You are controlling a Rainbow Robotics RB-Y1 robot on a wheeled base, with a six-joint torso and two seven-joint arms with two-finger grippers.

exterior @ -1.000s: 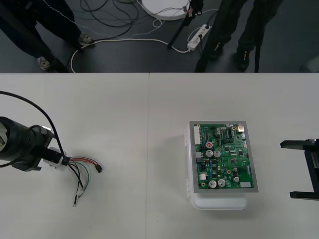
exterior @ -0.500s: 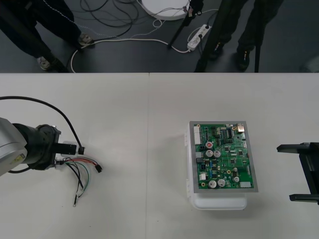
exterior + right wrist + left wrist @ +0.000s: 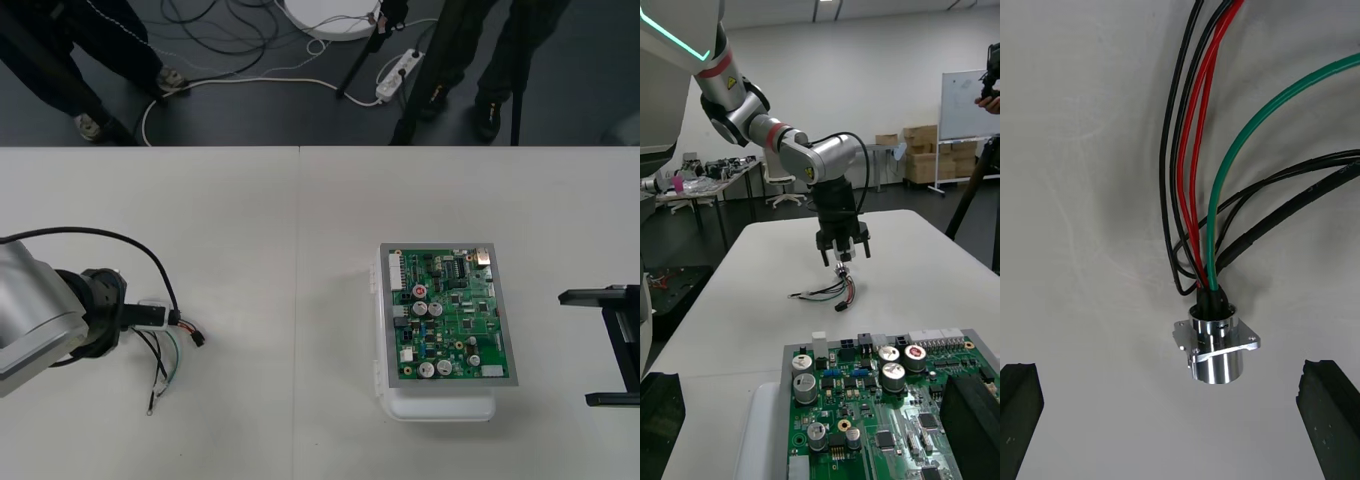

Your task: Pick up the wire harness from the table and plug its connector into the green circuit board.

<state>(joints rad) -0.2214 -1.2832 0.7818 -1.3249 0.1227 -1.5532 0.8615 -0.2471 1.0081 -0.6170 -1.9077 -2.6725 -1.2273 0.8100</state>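
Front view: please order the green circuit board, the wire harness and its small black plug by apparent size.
1. Green rectangular circuit board: largest.
2. Harness of thin red, black and green wires.
3. Small black plug at the harness's end: smallest.

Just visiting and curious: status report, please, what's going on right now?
Left fingers open over harness socket on table. Right fingers open, parked beside board. Plug not in board.

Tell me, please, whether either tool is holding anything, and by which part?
Nothing is held. The left tool stands open around the metal socket on the table; the right tool is open.
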